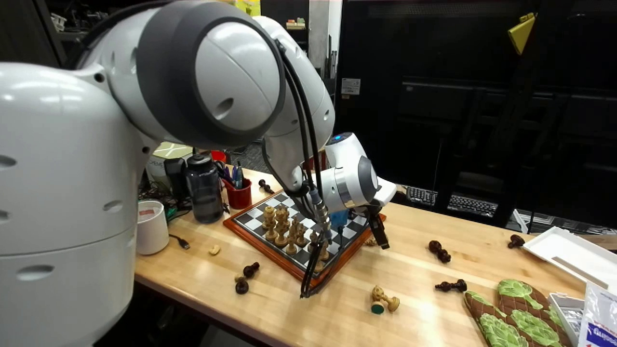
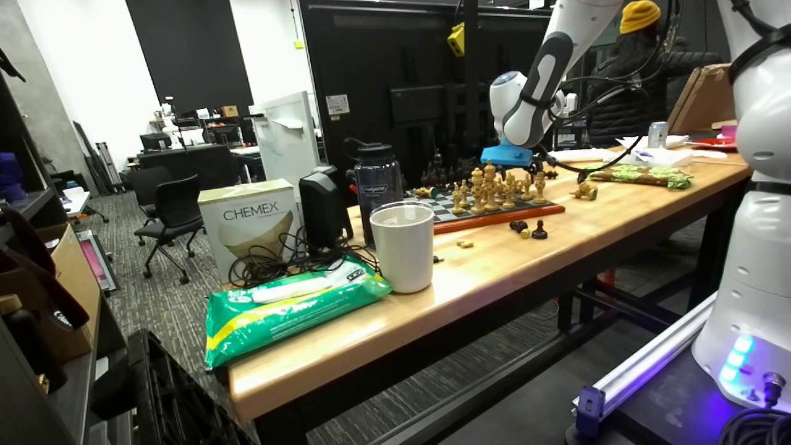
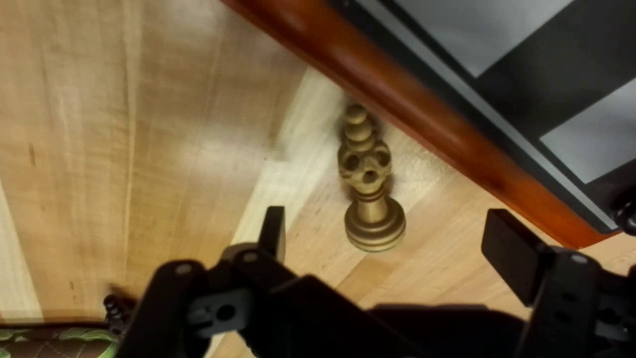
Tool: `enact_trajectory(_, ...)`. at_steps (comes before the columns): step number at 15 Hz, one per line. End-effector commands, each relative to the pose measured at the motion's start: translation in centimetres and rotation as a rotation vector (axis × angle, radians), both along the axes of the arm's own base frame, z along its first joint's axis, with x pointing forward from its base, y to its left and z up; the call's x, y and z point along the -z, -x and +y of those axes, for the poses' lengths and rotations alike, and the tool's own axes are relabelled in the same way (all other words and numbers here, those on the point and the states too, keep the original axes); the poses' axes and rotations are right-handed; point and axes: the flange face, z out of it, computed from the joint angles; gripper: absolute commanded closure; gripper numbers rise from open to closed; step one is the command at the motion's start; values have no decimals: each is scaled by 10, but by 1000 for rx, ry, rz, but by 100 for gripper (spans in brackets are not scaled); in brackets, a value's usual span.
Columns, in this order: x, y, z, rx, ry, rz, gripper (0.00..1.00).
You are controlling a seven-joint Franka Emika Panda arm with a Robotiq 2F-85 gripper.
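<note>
- The gripper [image 3: 390, 238] had its two fingers [image 3: 274, 231] well apart and held nothing. In the wrist view they stood one on each side of the pale piece [image 3: 367, 174], and neither seemed to touch it.
- The step in hand, as I judged it, was the approach: a lining up on this piece, with no grip made yet.
- For a grip, the next move would probably call for going down, if some height remained (the wrist view did not let me tell this), and then for bringing the fingers together evenly across the piece.
- The pale piece was on the table [image 3: 99, 149], apparently lying on its side. Its base was within the gap of the fingers in the wrist view, slightly nearer to the finger at the left of that view, and its head pointed away from the gripper.
- The board [image 3: 412, 104] was just beside the head, and its edge ran near the finger at the right of the same view; in my opinion, this side asked for the most care.
- Farther out, a dark piece [image 3: 117, 313] lay near the quilted cloth [image 3: 59, 345], and in both exterior views a group of standing pieces [image 2: 477, 188] was on the board.
</note>
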Motion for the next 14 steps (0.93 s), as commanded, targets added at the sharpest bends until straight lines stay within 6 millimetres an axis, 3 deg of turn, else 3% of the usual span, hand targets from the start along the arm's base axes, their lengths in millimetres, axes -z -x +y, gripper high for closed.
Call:
enact_trajectory(1, 6, -3, 0, 14, 13, -26, 0)
enact_trajectory(3, 9, -3, -1, 21, 10, -28, 0)
enact_trajectory(4, 10, -3, -1, 21, 9, -28, 10)
enact_trajectory(5, 11, -3, -2, 22, 8, -29, 27)
enact_trajectory(14, 8, -6, -8, 36, -14, -33, 92)
